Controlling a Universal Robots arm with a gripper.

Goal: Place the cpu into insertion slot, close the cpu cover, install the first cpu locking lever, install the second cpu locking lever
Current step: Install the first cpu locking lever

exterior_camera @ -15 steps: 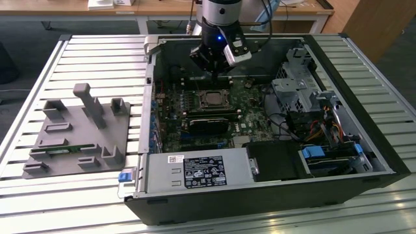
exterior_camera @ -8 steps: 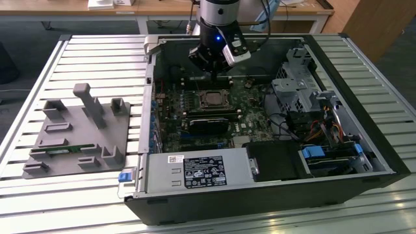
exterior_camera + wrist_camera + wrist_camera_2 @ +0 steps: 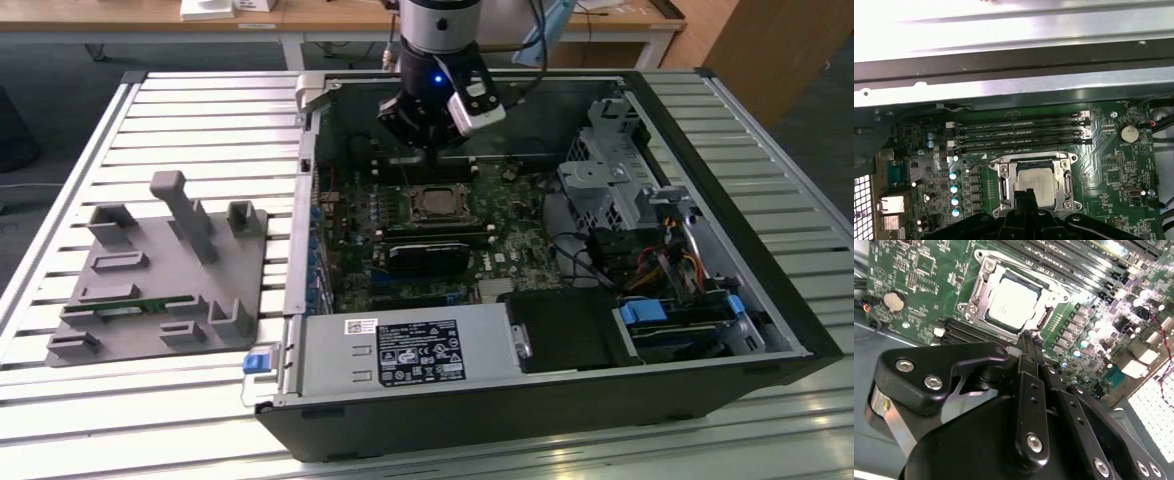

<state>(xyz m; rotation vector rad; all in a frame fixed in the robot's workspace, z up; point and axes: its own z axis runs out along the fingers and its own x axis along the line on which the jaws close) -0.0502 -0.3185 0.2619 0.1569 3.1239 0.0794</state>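
Observation:
The cpu [image 3: 1013, 302] lies flat in the insertion slot [image 3: 973, 292], its pale metal face up. The silver cpu cover [image 3: 996, 275] lies down around it, framing the chip. In the first wrist view the cpu [image 3: 1035, 180] sits inside the cpu cover [image 3: 1004, 175] too. My gripper [image 3: 1028, 338] is shut, its two black fingers pressed together with nothing seen between them. Its tips hang just beside one edge of the socket, as the first wrist view's gripper [image 3: 1026, 196] also shows. In the exterior view the gripper [image 3: 424, 152] hovers over the insertion slot [image 3: 434, 203] inside the open computer case.
Memory slots [image 3: 1021, 132] run beside the socket, and a row of capacitors [image 3: 954, 187] stands on another side. The case wall [image 3: 310, 200] and drive cage [image 3: 614, 180] flank the board. A grey fixture plate [image 3: 160, 280] lies on the slatted table at the exterior view's left.

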